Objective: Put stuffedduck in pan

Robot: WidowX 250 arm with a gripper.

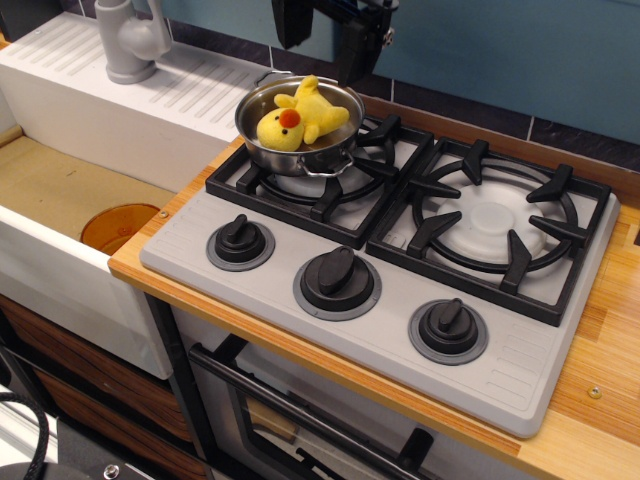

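The yellow stuffedduck (298, 116) with an orange beak lies inside the shiny steel pan (262, 146), which stands on the back left burner grate. My gripper (322, 42) hangs above the pan at the top edge of the view. Its two dark fingers are spread apart and hold nothing. The left finger (291, 24) is over the pan's far rim and the right finger (357, 50) is just behind the pan's right side. The duck is free of the fingers.
The grey stove top (380, 260) has two black grates and three black knobs (338, 280) along the front. A white sink (60, 190) with a grey faucet (130, 40) lies to the left. A wooden counter edge (600, 400) runs around the stove.
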